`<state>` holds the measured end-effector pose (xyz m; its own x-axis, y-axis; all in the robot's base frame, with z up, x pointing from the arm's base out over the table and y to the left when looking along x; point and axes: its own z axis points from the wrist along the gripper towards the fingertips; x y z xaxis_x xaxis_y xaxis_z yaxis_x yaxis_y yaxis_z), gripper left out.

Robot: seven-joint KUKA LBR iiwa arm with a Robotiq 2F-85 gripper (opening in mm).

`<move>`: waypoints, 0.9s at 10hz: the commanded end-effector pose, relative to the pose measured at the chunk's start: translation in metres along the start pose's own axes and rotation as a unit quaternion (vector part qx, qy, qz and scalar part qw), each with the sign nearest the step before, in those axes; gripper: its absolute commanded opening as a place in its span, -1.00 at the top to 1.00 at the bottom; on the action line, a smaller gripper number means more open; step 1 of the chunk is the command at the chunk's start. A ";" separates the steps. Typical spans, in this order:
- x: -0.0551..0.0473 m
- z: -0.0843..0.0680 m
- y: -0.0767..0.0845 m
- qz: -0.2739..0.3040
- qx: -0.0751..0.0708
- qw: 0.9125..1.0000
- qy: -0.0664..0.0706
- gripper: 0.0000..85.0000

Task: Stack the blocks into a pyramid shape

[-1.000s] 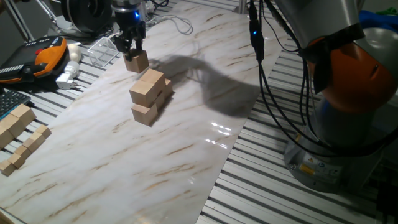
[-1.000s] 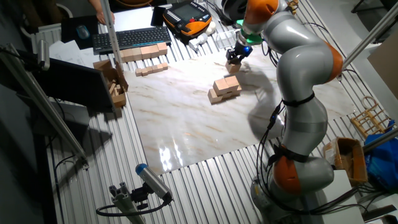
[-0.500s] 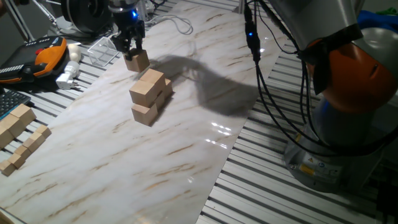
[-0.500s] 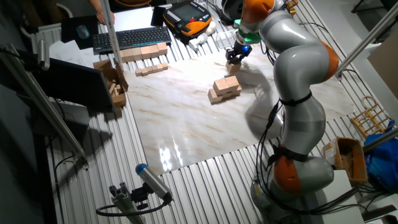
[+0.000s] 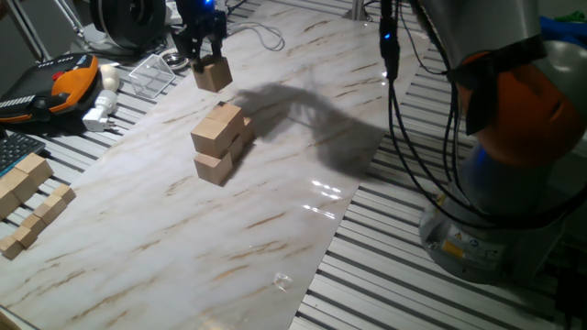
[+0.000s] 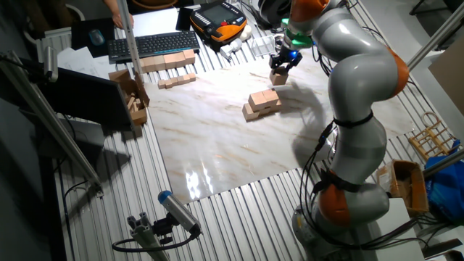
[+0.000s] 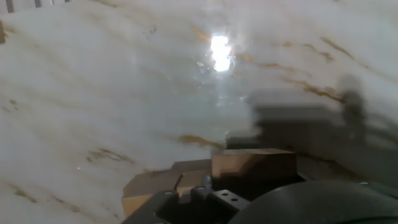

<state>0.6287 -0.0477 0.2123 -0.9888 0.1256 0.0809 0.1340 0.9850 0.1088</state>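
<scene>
A plain, light-tan wooden cube (image 5: pixel 214 73), square-edged and unmarked, hangs clear of the table, pinched between the two dark fingers of the gripper (image 5: pixel 207 60), which grips it from above. The held block sits up and behind the partly built stack of blocks (image 5: pixel 220 142), not touching it; from the other fixed view the cube (image 6: pixel 279 74) shows just beyond the stack (image 6: pixel 262 103), toward the keyboard side of the table. The stack is made of the same matte, pale wood: a bottom row lying on the table with at least one cube set on top, though the exact count cannot be read from these angles. In the hand view the tops of blocks (image 7: pixel 252 165) appear blurred at the lower edge, over the glossy surface. The tabletop board (image 5: pixel 275 220) is smooth white marble-patterned sheet with tan veins and a bright reflected glare, resting on a ribbed metal table (image 5: pixel 385 275). Smaller, paler wooden pieces (image 5: pixel 27 197) lie at the board's left edge, well apart from the stack. An orange-and-grey teach pendant (image 5: pixel 55 82) rests nearby.
</scene>
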 end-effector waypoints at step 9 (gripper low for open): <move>0.042 0.013 0.043 0.034 0.000 0.998 -0.048 1.00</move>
<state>0.5925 0.0017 0.2077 -0.9792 0.2026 -0.0077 0.2007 0.9738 0.1066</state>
